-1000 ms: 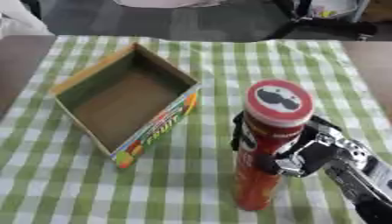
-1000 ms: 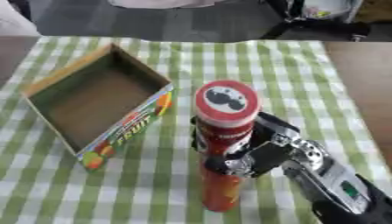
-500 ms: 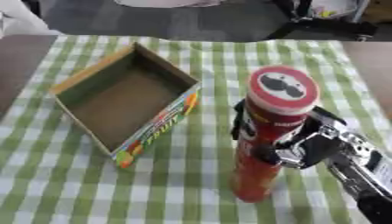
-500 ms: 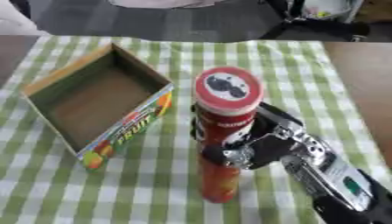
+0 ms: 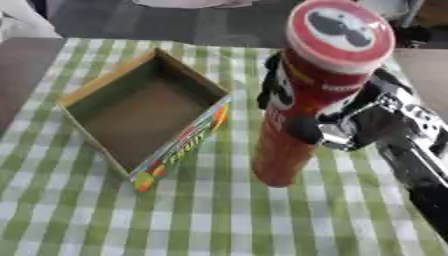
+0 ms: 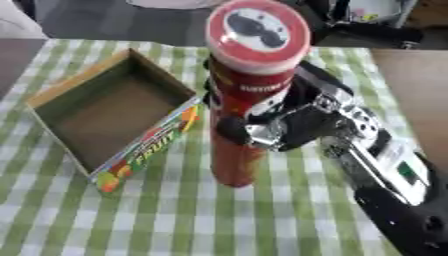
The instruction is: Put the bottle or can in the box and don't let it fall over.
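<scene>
One right hand (image 6: 297,125) wraps a tall red cylindrical can (image 6: 247,100) beside the open cardboard box (image 5: 144,112).

A green-and-white checked tablecloth (image 5: 201,210) covers most of a brown wooden table (image 6: 411,85), bare wood showing at both sides. Beyond the far edge lies dark grey floor (image 5: 175,22), with blurred black equipment (image 6: 367,30) at the upper right.

The right hand (image 6: 293,127) curls its fingers (image 6: 234,131) round the upright red can (image 6: 245,100) beside the open box (image 6: 109,117).
</scene>
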Robot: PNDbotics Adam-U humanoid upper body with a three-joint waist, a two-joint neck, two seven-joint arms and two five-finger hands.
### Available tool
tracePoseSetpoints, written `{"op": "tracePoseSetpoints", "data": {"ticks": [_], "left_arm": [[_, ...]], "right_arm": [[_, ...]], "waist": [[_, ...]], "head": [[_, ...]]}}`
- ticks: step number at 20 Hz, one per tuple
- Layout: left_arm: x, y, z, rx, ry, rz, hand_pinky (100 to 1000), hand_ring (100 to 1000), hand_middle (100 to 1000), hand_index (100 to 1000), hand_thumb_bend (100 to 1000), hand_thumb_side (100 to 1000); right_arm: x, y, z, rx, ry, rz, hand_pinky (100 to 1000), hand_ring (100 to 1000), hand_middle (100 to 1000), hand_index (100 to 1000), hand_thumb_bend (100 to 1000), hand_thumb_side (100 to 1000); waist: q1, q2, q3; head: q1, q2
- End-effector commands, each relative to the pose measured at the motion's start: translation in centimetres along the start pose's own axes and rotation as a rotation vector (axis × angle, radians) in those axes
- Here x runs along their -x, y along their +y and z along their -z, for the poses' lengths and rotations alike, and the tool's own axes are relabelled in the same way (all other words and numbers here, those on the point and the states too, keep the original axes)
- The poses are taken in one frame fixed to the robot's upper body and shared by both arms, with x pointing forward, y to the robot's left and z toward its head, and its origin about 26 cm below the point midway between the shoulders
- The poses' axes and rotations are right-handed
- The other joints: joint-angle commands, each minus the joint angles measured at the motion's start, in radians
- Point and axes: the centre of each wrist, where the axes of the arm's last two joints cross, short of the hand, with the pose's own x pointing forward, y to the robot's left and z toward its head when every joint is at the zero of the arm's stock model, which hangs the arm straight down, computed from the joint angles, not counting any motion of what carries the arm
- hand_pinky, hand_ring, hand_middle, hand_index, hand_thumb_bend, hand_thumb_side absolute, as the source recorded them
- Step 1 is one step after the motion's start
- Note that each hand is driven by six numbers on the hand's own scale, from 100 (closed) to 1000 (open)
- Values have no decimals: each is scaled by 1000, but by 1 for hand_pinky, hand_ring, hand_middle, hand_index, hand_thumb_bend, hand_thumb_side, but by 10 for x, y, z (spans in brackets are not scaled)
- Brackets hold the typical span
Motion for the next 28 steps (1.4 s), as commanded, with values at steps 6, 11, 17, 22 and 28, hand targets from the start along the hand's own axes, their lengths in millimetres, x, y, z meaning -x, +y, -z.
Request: {"op": "tracePoseSetpoints", "data": {"ticks": [6, 11, 17, 22, 28], "left_arm": [[-16, -6, 8, 36, -50, -4, 765, 913, 825, 862, 572, 837], [-21, -12, 11, 55, -69, -7, 764, 907, 825, 862, 575, 835], [-30, -26, 16, 97, -105, 1, 760, 899, 825, 862, 577, 830], [-39, -39, 20, 125, -148, -2, 759, 895, 825, 862, 579, 829], [-51, -55, 24, 157, -192, -34, 758, 894, 825, 863, 578, 827]], "right_arm": [[-26, -18, 61, 25, -94, -11, 468, 478, 437, 548, 253, 100], [-23, -27, 99, 67, -106, -3, 470, 480, 440, 548, 249, 100], [-21, -29, 132, 105, -142, -30, 470, 480, 441, 548, 244, 100], [-16, -30, 152, 138, -141, -78, 476, 484, 444, 551, 246, 100], [9, -34, 169, 211, -94, -127, 488, 491, 452, 557, 253, 100]], "waist": [[-1, -11, 16], [-4, 1, 35], [-17, 21, 65], [-36, 39, 98], [-63, 64, 152]], "head": [[-42, -16], [-79, -28], [-132, -46], [-194, -63], [-274, -84]]}}
